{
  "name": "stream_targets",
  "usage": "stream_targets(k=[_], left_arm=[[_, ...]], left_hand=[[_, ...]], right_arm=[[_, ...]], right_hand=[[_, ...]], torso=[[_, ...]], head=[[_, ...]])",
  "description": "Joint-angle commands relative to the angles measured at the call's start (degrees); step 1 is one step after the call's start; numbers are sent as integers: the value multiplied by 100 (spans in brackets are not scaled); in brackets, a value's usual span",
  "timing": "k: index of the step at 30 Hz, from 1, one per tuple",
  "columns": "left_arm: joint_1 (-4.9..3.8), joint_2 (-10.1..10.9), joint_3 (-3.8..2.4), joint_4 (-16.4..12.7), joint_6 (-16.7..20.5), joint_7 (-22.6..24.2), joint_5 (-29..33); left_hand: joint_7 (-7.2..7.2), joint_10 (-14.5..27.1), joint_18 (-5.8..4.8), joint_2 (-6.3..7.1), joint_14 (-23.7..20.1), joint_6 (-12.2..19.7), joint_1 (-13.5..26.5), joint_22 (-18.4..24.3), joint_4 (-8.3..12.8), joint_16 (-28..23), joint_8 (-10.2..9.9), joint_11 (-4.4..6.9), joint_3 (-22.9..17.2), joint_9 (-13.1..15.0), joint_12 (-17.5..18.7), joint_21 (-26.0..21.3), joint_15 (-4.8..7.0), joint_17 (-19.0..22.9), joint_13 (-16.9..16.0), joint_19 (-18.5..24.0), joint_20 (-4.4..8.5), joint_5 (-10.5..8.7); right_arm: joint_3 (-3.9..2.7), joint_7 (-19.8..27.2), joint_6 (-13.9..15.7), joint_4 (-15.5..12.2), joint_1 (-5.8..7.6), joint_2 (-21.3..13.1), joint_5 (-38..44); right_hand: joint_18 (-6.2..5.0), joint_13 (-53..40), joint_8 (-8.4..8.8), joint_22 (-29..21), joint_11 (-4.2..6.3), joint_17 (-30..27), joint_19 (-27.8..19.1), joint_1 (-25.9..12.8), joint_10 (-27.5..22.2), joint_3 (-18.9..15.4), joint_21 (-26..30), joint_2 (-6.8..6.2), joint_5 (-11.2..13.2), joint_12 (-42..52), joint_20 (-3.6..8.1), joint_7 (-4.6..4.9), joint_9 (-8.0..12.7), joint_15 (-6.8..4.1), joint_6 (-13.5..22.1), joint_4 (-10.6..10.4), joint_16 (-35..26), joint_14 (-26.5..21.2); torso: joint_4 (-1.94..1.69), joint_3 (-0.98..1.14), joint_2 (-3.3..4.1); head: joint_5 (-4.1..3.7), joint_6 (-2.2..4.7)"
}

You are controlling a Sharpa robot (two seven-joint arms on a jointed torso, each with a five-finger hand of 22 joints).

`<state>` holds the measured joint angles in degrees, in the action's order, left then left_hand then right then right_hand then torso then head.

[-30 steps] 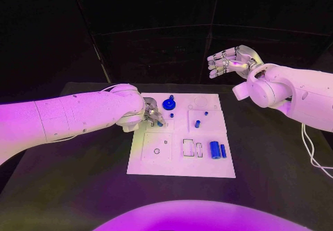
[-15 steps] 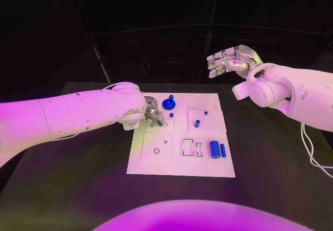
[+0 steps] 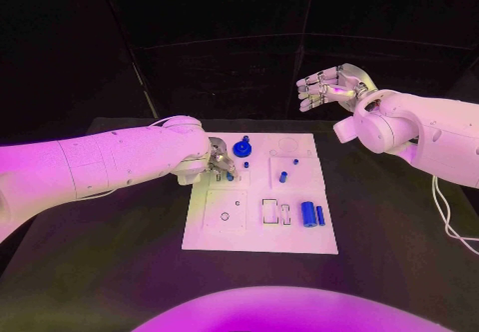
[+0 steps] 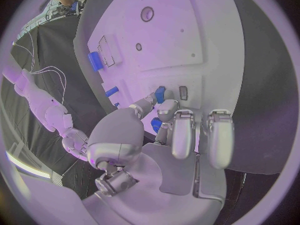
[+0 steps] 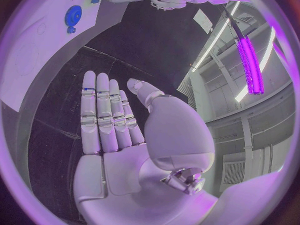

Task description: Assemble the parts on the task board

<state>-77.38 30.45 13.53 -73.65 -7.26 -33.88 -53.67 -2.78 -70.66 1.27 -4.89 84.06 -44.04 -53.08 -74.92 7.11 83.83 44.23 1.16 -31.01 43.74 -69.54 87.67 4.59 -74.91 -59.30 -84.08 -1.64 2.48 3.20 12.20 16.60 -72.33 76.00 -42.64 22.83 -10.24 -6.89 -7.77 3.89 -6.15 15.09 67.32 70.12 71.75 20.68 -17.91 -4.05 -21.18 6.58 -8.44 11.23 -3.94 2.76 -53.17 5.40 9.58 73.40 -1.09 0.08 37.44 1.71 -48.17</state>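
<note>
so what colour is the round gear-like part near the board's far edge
Blue gear-like part, best seen in the head view on the white task board.

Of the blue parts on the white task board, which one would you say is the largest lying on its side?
The blue cylinder near the board's front right, lying flat beside a thinner blue pin. The other blue parts farther back are smaller, apart from the round gear-like piece.

No readable text — no labels, brands or numbers.

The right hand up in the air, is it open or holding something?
Open: the right hand shows a bare palm with fingers extended, raised clear of the task board.
</note>
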Motion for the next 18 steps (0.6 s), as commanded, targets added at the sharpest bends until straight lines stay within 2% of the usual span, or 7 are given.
stream_targets(k=[1, 12, 18], left_arm=[[11, -1, 14, 6, -166, -49, -58], [11, 18, 14, -10, -236, -48, -59], [12, 16, 14, -5, -211, -46, -59]], left_hand=[[8, -44, -46, 19, 444, -65, 47, -1166, 119, -12, 28, 19, -67, 4, -28, 38, 33, -947, -17, -440, 31, 17], [48, -91, -53, 193, 442, -175, 140, -1197, 12, -32, 33, 52, 193, 6, -70, 55, 61, -930, -62, -455, 53, 18], [46, -105, -53, 327, 440, -241, 325, -1198, -148, -49, 20, 51, 462, -2, -81, 54, 64, -916, -68, -456, 62, 17]], right_arm=[[-5, 13, -56, -5, 13, 2, 12], [-5, 14, -70, -2, 13, 2, 11], [-5, 22, -80, 5, 13, 6, 11]], right_hand=[[-19, 6, 13, -7, -33, -4, 2, -34, 8, -3, 34, 15, -29, -35, -28, -2, 2, 28, 36, -37, -27, -2], [-19, 7, 12, -7, -34, -4, 3, -43, 7, -8, 40, 10, -29, -38, -30, -1, 2, 30, 36, -43, -29, -2], [-19, 9, 12, -7, -34, -4, 3, -47, 6, -12, 46, 5, -28, -41, -31, -2, 2, 30, 37, -45, -32, -2]], torso=[[-4, -2, -1], [-10, -4, 2], [-7, -3, 1]], head=[[-4, -3], [-14, -19], [-14, -11]])
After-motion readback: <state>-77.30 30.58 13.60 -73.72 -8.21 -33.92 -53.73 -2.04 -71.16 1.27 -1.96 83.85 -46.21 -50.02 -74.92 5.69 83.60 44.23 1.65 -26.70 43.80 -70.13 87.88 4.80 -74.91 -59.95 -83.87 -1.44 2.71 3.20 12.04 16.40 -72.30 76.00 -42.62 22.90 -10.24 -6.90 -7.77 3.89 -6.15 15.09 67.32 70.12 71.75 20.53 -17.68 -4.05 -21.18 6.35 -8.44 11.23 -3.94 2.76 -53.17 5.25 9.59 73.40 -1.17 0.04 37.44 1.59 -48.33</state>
